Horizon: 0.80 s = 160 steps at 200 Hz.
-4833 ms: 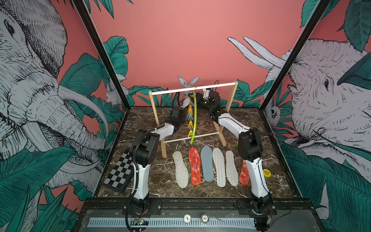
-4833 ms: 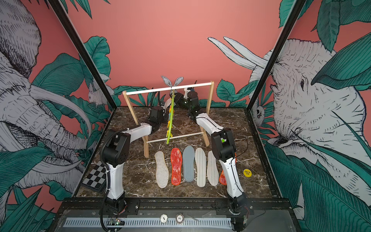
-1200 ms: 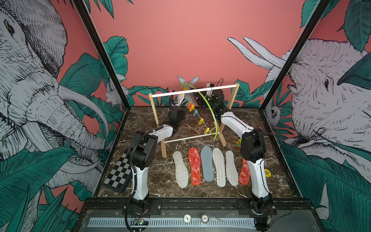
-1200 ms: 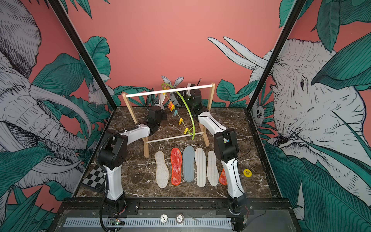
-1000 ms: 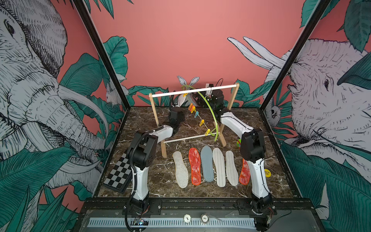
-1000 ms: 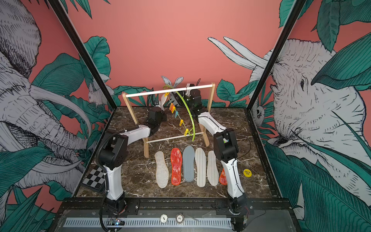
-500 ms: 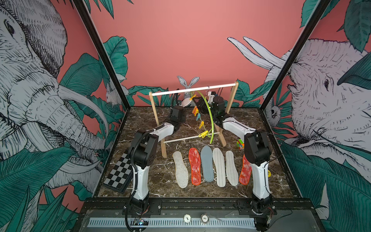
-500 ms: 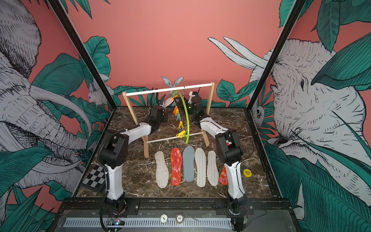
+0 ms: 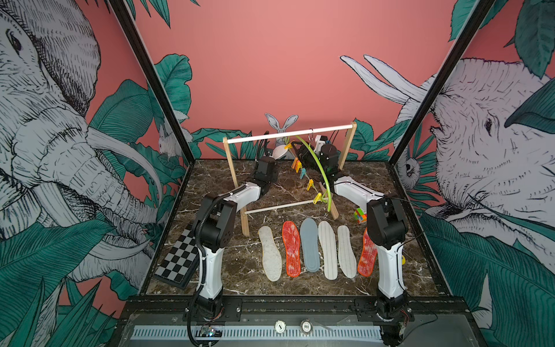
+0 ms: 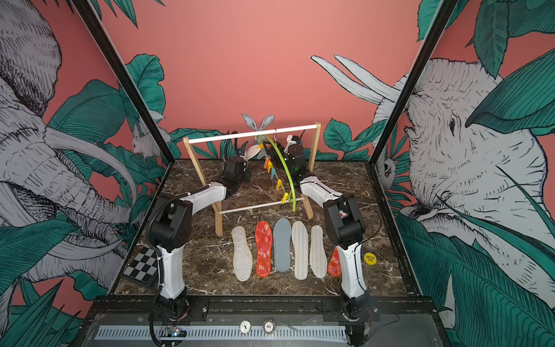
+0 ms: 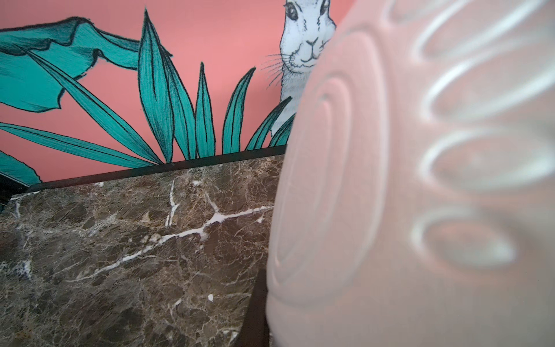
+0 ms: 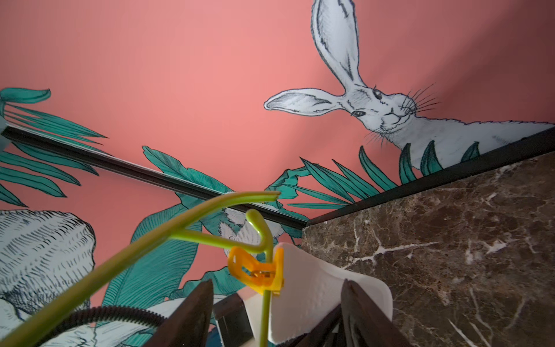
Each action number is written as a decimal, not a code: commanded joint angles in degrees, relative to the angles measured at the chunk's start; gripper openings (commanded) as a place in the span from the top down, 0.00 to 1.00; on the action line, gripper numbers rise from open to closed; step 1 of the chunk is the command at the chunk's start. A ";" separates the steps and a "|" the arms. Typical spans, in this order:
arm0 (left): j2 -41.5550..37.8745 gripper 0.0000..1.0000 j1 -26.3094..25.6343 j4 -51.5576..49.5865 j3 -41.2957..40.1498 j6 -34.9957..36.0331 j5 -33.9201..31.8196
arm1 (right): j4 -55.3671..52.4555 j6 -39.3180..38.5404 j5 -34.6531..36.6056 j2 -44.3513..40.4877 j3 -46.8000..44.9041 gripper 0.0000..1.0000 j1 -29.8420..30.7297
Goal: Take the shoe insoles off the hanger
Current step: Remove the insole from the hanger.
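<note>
Insoles point(image 9: 309, 243), six, lie in a row on the table point(image 9: 240, 270); a white insole point(image 12: 315, 288) hangs pegged to the hanger point(image 12: 126, 258), the left hand point(image 9: 274, 156) clenched on it. The right hand point(image 12: 277, 285) gapes around the peg point(image 12: 255, 270).

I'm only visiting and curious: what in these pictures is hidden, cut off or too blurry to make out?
Left gripper: in the left wrist view the white dimpled insole, blurred against the lens, covers its fingers.
One red-orange insole: in a top view the right arm hides most of it.
Coloured cube: in a top view, half hidden behind that arm.
Hanger: in the right wrist view the picture's edge cuts off its arc.
</note>
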 commanded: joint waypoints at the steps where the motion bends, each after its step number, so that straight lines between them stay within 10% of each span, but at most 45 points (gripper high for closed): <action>1: -0.29 1.00 -0.15 -0.58 2.27 1.01 -0.17 | 2.51 2.64 0.41 1.26 3.88 0.36 -0.25; 160: -0.38 1.00 -0.15 -1.25 2.84 1.16 -0.01 | 1.65 3.69 0.87 4.49 7.10 0.60 -1.06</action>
